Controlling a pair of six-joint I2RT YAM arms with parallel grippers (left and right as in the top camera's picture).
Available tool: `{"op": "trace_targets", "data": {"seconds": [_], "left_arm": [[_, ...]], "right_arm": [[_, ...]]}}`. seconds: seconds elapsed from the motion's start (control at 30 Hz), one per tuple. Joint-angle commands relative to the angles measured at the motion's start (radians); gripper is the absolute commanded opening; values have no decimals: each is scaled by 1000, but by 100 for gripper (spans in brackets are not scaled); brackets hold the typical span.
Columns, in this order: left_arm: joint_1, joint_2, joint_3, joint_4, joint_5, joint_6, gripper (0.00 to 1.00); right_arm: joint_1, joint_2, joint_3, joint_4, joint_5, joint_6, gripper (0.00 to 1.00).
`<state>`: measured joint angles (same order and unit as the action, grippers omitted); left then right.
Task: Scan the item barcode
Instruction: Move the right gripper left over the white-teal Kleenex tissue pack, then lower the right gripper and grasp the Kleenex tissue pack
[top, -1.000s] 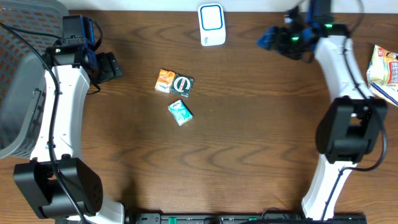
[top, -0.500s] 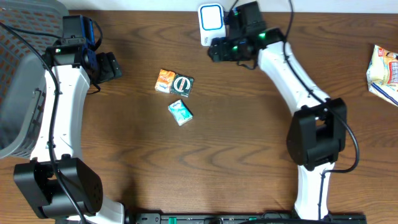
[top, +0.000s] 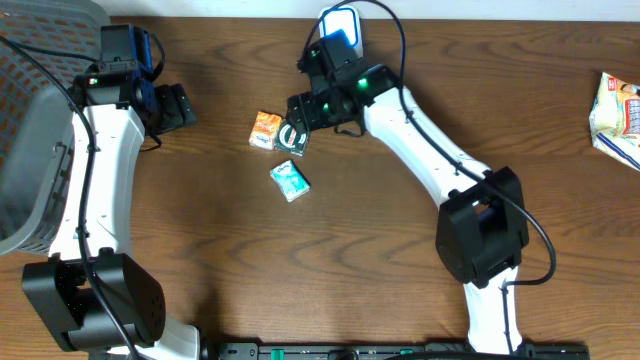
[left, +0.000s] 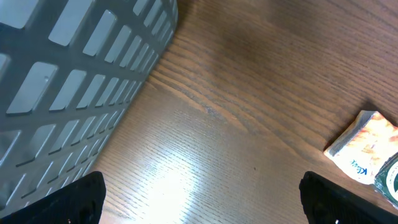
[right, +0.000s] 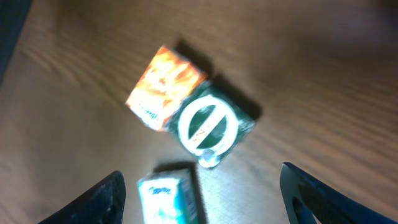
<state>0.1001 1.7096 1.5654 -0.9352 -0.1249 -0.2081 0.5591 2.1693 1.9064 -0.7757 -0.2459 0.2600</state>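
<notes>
At left, grey basket (top: 25, 150), scanner (top: 347, 25) at back, snack bag (top: 618, 110) right

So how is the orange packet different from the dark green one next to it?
The orange packet is bright; the green packet is dark with a white ring on top. Seen from overhead, the orange packet lies left, the green packet right. Both are small, lie flat on the table and touch.
</notes>
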Motion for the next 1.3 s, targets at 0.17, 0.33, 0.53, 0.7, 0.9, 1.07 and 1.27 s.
{"op": "trace_targets", "data": {"seconds": [0.17, 0.33, 0.53, 0.7, 0.9, 1.07, 1.27], "left_arm": [[2, 10, -5, -2, 2, 9, 98], [2, 10, -5, -2, 2, 9, 98], [2, 10, -5, -2, 2, 9, 98], [2, 10, -5, -2, 2, 9, 98], [2, 10, -5, -2, 2, 9, 98], [2, 10, -5, -2, 2, 9, 98], [2, 10, -5, -2, 2, 9, 98]], "right_arm": [[67, -7, 8, -83, 9, -12, 61], [109, -7, 8, -112, 9, -57, 45], [153, -7, 8, -115, 19, -90, 42], [180, -7, 8, -127, 47, -89, 40], [190, -7, 8, -151, 54, -90, 39], [190, -7, 8, -182, 92, -89, 38], [190, -7, 8, -209, 98, -105, 31]]}}
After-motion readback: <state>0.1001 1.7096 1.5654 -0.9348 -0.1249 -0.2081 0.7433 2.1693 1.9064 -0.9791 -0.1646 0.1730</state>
